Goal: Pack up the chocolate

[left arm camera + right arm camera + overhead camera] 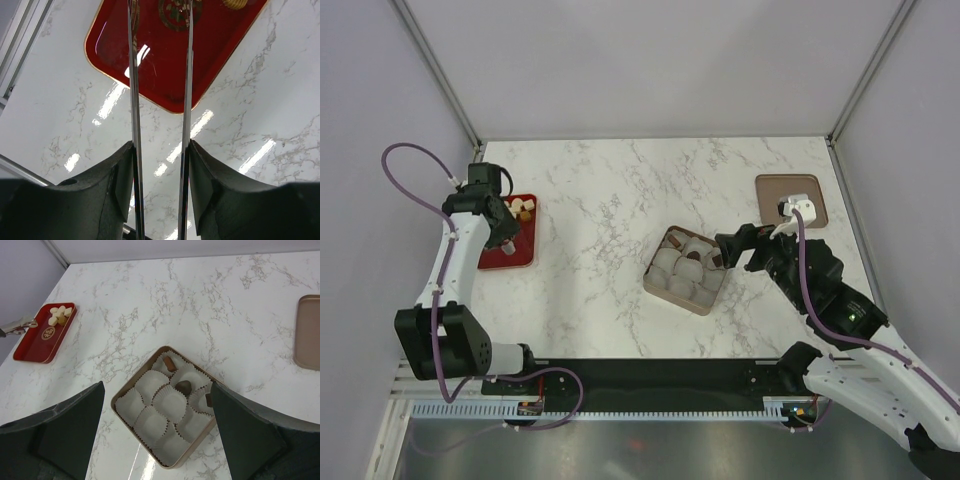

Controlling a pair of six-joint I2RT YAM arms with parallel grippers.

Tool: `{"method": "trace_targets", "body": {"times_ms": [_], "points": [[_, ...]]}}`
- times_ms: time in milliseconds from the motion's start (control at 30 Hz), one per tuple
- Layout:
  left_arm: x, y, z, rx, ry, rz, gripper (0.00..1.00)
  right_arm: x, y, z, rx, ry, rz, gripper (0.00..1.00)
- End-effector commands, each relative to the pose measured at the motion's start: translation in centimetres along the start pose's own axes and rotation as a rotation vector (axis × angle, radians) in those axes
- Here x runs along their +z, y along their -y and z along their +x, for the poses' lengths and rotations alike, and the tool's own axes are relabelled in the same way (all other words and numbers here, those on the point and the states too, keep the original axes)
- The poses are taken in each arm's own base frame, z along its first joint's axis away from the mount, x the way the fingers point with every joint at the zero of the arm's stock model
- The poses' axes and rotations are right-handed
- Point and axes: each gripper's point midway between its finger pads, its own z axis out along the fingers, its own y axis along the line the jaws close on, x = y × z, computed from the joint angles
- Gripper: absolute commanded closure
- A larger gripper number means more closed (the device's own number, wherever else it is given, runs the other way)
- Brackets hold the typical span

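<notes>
Several cream chocolate pieces (525, 208) (59, 315) lie at the far end of a red tray (520, 255) (165, 75) (30, 347). One golden-brown piece (235, 3) shows at the top of the left wrist view. My left gripper (505, 238) (161, 145) hangs over the tray, shut on metal tongs (134, 100) (17, 326). The blades stand apart with nothing seen between them, and their tips are cut off in the left wrist view. The tan box (655, 285) (116, 402) holds white paper cups and three dark chocolates (183, 386) (692, 256). My right gripper (725, 250) (157, 385) hovers open above the box's right side.
The box lid (770, 190) (307, 335) lies flat at the back right of the marble table. Grey walls and metal frame posts enclose the table on the left, right and far sides.
</notes>
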Motion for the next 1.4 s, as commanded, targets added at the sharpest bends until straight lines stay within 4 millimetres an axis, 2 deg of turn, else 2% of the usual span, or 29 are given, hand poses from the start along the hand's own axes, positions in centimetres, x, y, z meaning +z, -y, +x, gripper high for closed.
{"method": "trace_targets", "body": {"times_ms": [0,33,67,367,633,933,1367], "points": [[0.7,-0.2,0.8,0.035,-0.028,-0.006,0.48,0.1,-0.3,-0.6,0.007,0.033,-0.016,0.05],[0.6,5.2,-0.8,0.092,0.024,0.281,0.47,0.2,-0.2,-0.5,0.005,0.031,-0.014,0.05],[0.6,5.3,-0.7,0.094,0.022,0.291,0.47,0.2,-0.3,-0.4,0.003,0.03,-0.015,0.05],[0.8,5.5,-0.4,0.126,0.018,0.303,0.48,0.6,-0.3,-0.2,-0.007,0.027,-0.014,0.05],[1.9,5.7,-0.8,0.136,0.001,0.274,0.49,0.5,-0.3,-0.8,-0.006,0.039,-0.011,0.04],[3.6,5.5,-0.3,0.149,-0.034,0.23,0.51,0.4,-0.1,-0.8,-0.015,0.044,-0.002,0.04],[4.2,5.8,-1.2,0.158,-0.031,0.218,0.51,0.3,0.4,-0.9,-0.019,0.055,0.015,0.04]]}}
